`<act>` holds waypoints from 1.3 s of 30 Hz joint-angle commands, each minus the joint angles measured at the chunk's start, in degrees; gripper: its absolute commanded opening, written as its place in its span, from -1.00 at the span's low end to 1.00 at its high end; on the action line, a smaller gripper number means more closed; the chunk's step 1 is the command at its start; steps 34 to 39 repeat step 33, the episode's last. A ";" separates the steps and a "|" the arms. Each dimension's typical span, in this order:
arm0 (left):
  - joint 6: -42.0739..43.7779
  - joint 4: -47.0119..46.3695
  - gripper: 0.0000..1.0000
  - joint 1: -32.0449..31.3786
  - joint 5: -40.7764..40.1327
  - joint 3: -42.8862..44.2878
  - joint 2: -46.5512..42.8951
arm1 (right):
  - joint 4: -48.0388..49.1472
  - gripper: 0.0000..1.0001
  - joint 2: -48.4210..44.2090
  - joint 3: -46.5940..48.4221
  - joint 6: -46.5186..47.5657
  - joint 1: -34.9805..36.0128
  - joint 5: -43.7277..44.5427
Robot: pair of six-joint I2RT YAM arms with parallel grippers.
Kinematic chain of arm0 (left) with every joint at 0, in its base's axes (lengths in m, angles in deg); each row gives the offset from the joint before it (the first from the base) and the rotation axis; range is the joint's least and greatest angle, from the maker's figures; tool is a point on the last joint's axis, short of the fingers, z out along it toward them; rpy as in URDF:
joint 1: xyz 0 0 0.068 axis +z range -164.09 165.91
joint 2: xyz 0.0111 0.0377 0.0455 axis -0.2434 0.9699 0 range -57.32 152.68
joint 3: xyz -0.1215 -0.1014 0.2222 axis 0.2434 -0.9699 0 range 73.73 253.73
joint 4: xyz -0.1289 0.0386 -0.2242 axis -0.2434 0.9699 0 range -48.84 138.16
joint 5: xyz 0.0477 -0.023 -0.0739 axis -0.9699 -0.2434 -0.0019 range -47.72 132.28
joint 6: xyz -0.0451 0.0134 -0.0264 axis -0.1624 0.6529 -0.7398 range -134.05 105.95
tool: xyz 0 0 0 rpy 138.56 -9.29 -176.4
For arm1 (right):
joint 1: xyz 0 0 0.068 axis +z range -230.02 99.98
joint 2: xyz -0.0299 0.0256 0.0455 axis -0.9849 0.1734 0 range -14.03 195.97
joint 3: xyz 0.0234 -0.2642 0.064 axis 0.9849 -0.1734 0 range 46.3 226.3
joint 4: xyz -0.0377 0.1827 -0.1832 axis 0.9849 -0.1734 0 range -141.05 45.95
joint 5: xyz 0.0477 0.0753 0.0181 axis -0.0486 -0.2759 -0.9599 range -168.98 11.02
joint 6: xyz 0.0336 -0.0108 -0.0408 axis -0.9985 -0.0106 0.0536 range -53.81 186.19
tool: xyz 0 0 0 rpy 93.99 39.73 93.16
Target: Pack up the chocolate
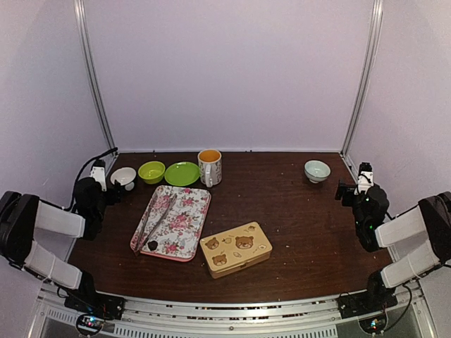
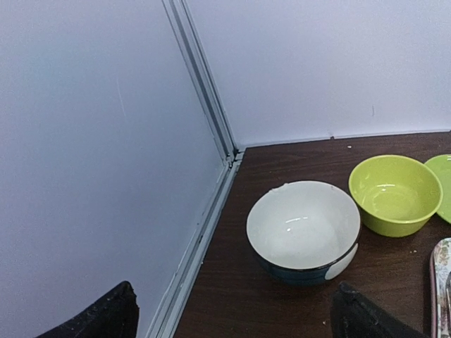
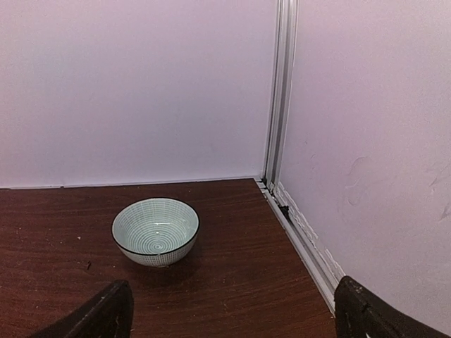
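Hovering left end effector [image 2: 231, 296]: fingers spread wide with nothing between them, facing the back-left corner, well apart from the chocolate.
White bowl [image 2: 303, 229]: empty, just ahead of that end effector; a green bowl [image 1: 151, 171] and a green plate [image 1: 182, 173] follow along the back.
Floral tray [image 1: 187, 225]: lies lengthwise on the tabletop [image 1: 296, 218], with metal tongs [image 1: 158, 220] resting on it.
Chocolate [image 1: 151, 245]: a tiny dark lump at the tray's near end, right by the tongs' joined end; I can't tell whether they touch.
Handling, as I'd guess: very light, roundish, and apt to roll or squirt out of a pinch. It is probably soft enough to dent or smear, so squeeze gently across its widest part.
Mug [image 1: 210, 167]: upright behind the tray's far right corner.
Bear tin [image 1: 236, 248]: lid on, just right of the tray's near end; likely the box to pack, and it needs opening first.
Teal bowl [image 3: 155, 231]: empty, back right.
Right end effector [image 3: 232, 287]: fingers wide apart, holding nothing, pointed at the teal bowl.
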 commanded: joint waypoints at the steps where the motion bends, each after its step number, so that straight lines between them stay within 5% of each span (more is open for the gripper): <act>1: -0.41 -8.07 0.93 3.65 8.66 -1.61 0.27 | -0.48 1.00 -0.23 0.97 -0.73 -0.56 -0.36; 3: -0.48 -14.79 0.92 4.58 9.52 -2.80 3.54 | -0.48 1.00 -0.23 1.00 -0.64 -0.56 -0.36; 5: -1.36 -9.76 0.91 4.62 9.30 -1.79 2.03 | -0.52 1.00 -0.23 0.94 -0.67 -0.56 -0.41; 39: -1.38 -11.47 0.96 4.62 8.53 -1.75 2.89 | -1.27 1.00 -0.23 1.41 -0.85 -1.00 -1.55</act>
